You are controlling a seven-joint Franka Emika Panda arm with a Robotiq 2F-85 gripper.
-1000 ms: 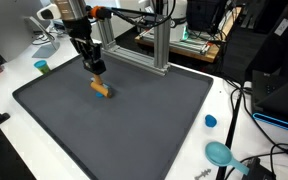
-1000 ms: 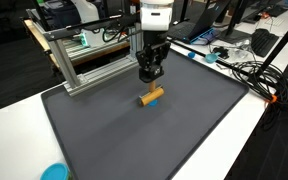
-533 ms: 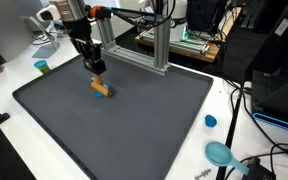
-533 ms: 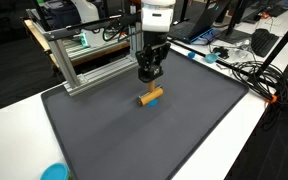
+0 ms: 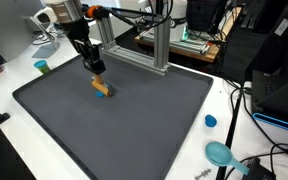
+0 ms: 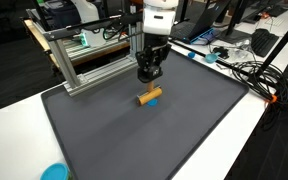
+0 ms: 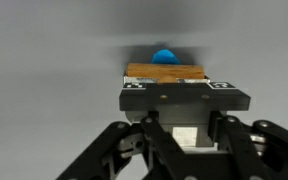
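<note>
Roller [image 6: 150, 96], orange with a blue lump under it, is held above the dark gray surface [image 6: 124, 140], not far from the metal frame [image 6: 89, 62]. The tool [image 6: 150, 73] is gripping the roller's handle. The tool is pressed together around it.

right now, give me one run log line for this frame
claw: gripping wooden roller | jaws: closed on roller | roller: held above dark mat, blue lump beneath | metal frame: behind
</note>
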